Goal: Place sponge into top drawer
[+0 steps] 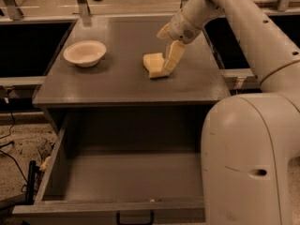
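Yellow sponge (153, 63) lies on your counter (117, 86), your gripper (167, 68) touching its right side; it is open, not gripping. Top drawer (131, 182) stands open.

Matt grey-brown flat desk (122, 81) and matching matt top drawer (126, 179); smooth, faintly glossy cream round bowl (85, 53); soft, porous pale yellow sponge (152, 64); smooth cream plastic-looking gripper finger of yours (169, 62) at the sponge's right edge.
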